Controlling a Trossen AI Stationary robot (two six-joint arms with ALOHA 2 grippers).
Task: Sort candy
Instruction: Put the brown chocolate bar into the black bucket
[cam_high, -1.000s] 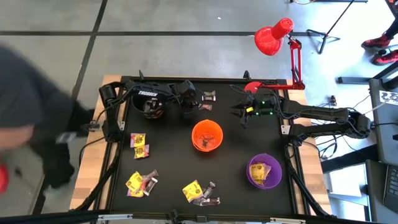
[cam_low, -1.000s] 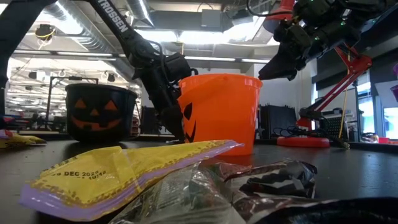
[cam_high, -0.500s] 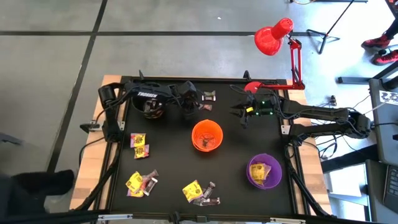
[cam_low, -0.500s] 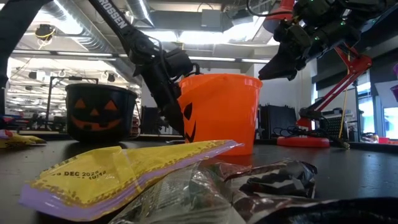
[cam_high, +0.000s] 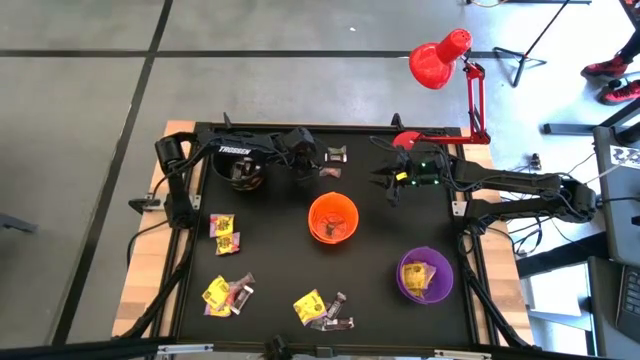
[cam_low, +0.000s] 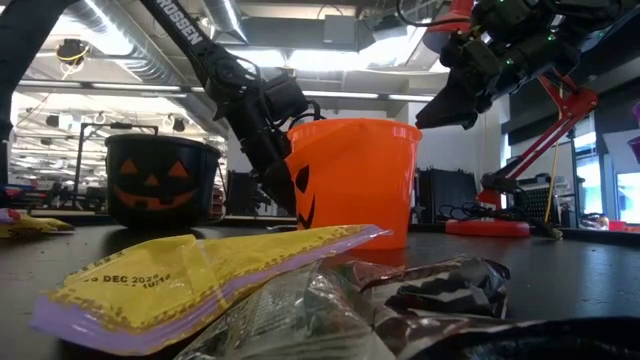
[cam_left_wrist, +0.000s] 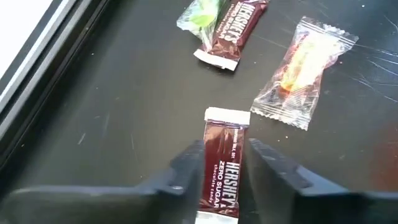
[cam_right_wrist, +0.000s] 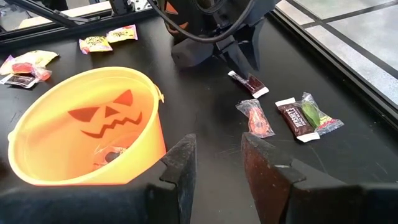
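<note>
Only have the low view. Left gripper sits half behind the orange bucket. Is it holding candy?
Observer: No. In the left wrist view the left gripper is open, its fingers either side of a Hershey's Zero Sugar bar that lies flat on the table.
Operator: Other candy near it?
Observer: Three pieces just beyond that bar: a second Hershey's bar, a clear-wrapped green sweet and a clear-wrapped orange sweet.
Operator: Right gripper?
Observer: The right gripper is open with nothing between its fingers. It hovers beside the orange pumpkin bucket.
</note>
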